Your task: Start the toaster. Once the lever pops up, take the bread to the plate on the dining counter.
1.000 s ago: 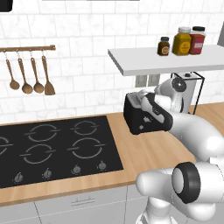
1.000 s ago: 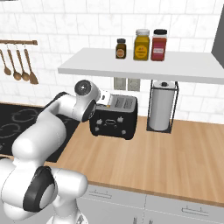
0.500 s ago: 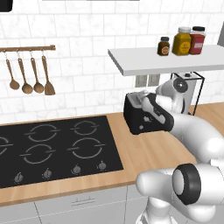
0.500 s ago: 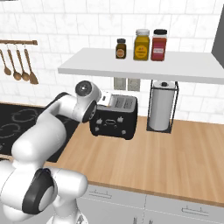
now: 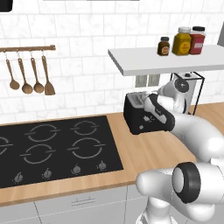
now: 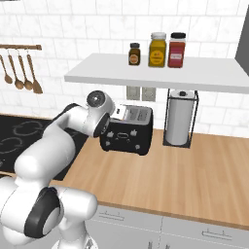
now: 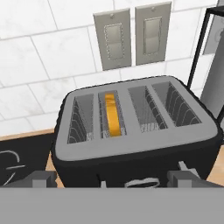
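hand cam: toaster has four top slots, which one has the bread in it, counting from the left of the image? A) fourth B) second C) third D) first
B. In the hand view the bread shows as an orange-yellow strip in the second slot from the left of the toaster; the other three slots show only bare wire guides.

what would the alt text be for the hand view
Looking down on a black toaster with four slots in its grey top; the bread sits in the second slot from the left. The open gripper hangs near its front edge, with two wall switch plates on white tile behind.
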